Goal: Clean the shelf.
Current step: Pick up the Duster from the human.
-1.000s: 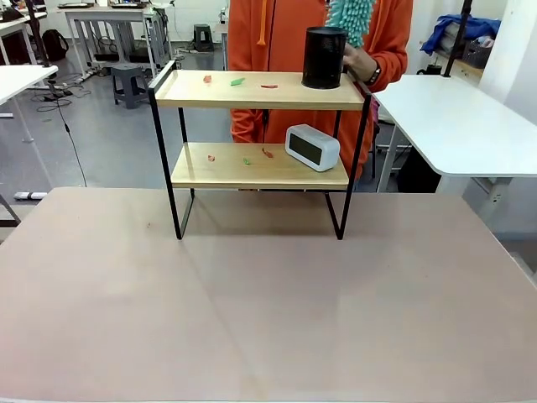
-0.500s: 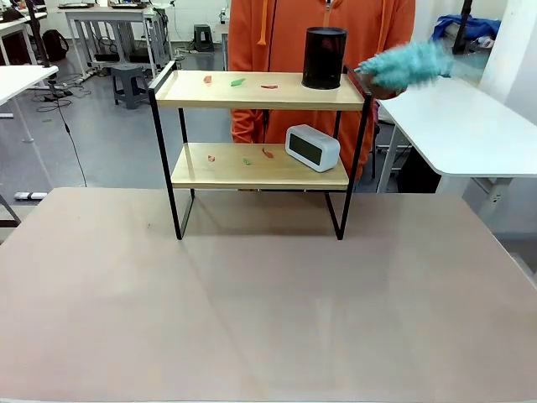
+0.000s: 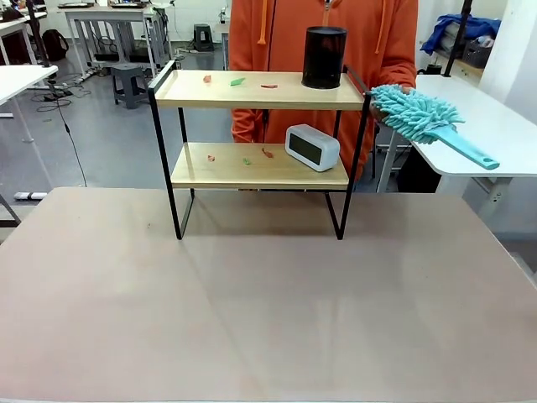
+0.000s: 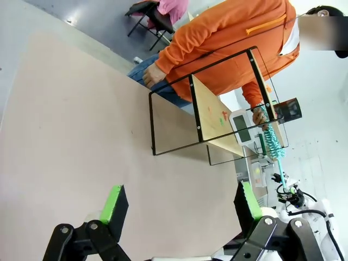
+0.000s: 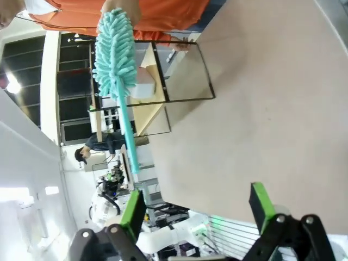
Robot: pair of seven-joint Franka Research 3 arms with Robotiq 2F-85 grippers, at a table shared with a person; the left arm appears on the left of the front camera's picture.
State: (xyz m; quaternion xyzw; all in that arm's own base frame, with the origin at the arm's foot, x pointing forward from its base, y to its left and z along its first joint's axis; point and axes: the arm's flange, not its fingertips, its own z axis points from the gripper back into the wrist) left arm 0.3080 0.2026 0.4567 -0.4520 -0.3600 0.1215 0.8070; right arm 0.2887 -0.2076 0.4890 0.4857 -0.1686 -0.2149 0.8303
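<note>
Teal duster point(image 3: 415, 113) held beside the shelf point(image 3: 260, 99); left gripper point(image 4: 179, 198) and right gripper point(image 5: 197, 205) spread wide

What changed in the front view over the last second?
The person swung the teal duster from upright behind the black canister out past the right end of the shelf, handle now pointing to picture right. The shelf, canister, clock and scraps stayed put.

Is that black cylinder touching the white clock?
Apart. The front view shows the cylinder standing on the top board of the shelf and the clock on the lower board, with open space between them.
</note>
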